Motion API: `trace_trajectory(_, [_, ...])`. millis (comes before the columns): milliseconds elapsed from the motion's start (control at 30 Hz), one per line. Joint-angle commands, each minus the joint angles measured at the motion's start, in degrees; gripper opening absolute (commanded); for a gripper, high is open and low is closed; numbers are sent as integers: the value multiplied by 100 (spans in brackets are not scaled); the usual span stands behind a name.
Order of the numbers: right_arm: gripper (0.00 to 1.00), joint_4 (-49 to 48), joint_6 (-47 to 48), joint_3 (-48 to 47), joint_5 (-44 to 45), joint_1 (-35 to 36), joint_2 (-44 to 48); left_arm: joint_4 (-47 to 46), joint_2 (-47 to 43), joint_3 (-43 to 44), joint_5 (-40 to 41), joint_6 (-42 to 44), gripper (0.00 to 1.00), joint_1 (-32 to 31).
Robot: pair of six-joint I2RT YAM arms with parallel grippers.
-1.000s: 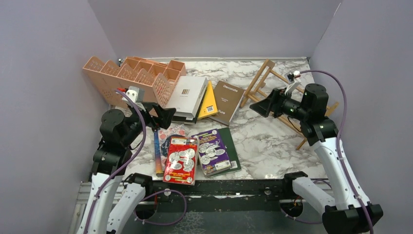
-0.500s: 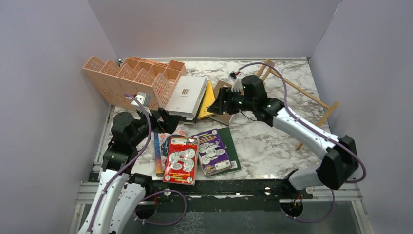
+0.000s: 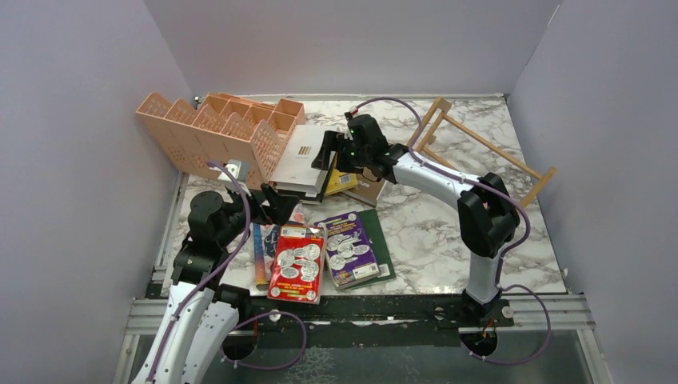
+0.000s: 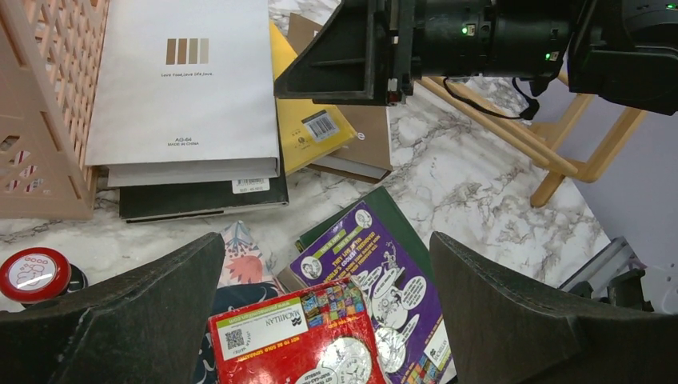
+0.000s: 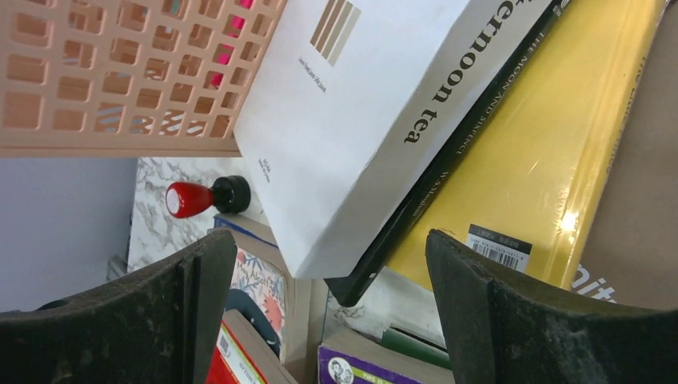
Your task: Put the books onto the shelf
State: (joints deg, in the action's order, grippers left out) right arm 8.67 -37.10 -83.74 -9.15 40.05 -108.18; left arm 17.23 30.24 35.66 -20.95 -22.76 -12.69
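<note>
The right hand (image 3: 328,150) is being held wide open, grasping nothing, over the white hardcover book (image 3: 304,156) stacked on the marble table (image 3: 432,232). The left hand (image 3: 281,204), equally released, is being held above the red cartoon book (image 3: 296,264). The light-wood slatted shelf (image 4: 512,128) is being seen well apart, far right.

Nine books (image 3: 296,264); one shelf (image 3: 540,186); one peach organizer (image 3: 209,132); one red-capped knob (image 4: 32,274); two arms (image 3: 436,176).
</note>
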Motion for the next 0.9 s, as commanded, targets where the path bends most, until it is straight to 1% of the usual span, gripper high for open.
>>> trace_trajectory(0, [91,163,-395,-305,631,71,-278,-89,-3,-4,143,-29,99,43])
trace_trajectory(100, [91,425,-625,-461,880,80,-464,-67,-20,-23,182,-59,99,43])
trace_trajectory(200, [87,230,-745,-410,896,77,-573,-54,-14,-17,203,-58,99,40])
trace_trajectory(267, [84,279,-843,-535,963,74,-708,-50,-3,-25,206,-53,99,40])
trace_trajectory(433, [80,390,-1097,-768,1248,80,-965,-19,17,-24,223,-53,99,34])
trace_trajectory(567, [78,380,-1216,-974,1189,79,-1183,-27,78,-25,153,-37,99,45])
trace_trajectory(667, [73,352,-1269,-1080,1094,79,-1278,-12,176,-9,119,-18,99,44])
trace_trajectory(767, [65,82,-1311,-975,961,79,-1227,5,193,-6,142,-17,99,45])
trace_trajectory(867, [61,-92,-1349,-869,806,76,-1129,0,184,-15,170,-18,99,46])
